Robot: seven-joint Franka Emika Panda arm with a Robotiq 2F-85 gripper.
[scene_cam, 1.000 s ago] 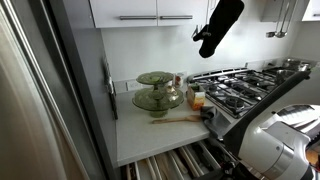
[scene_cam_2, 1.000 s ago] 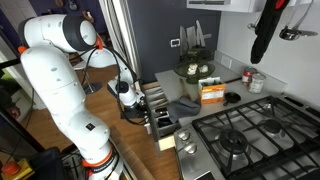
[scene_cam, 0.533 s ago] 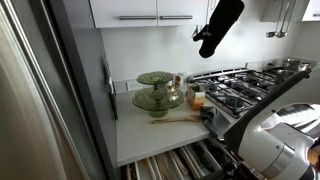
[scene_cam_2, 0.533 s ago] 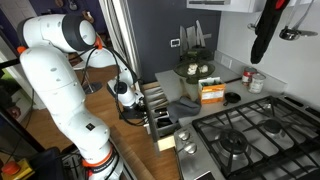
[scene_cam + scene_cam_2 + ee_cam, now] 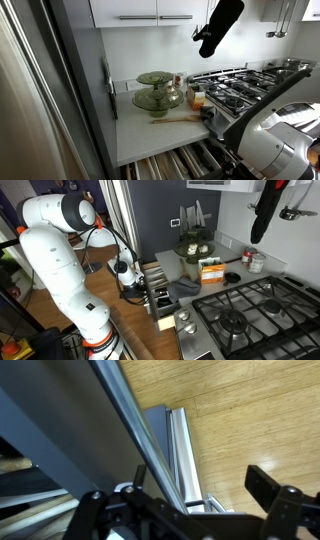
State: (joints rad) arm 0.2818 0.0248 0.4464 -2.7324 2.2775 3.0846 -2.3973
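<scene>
My gripper [image 5: 180,498] is open, its two black fingers spread wide with nothing gripped between them. In the wrist view it hangs over a grey metal edge [image 5: 140,435] and a pale rail [image 5: 180,455], with wooden floor [image 5: 250,410] below. In an exterior view the white arm [image 5: 60,250] reaches down, and the gripper [image 5: 130,275] sits just beside an open pulled-out drawer [image 5: 160,295] under the counter. In an exterior view only the arm's white body [image 5: 270,145] shows at the lower right.
A green glass tiered stand [image 5: 158,90] [image 5: 195,250] stands on the white counter [image 5: 150,135]. A gas stove [image 5: 240,85] [image 5: 250,310], an orange box [image 5: 212,273], a wooden spoon [image 5: 175,120], a hanging black mitt [image 5: 218,25] and a steel fridge [image 5: 40,100] are around.
</scene>
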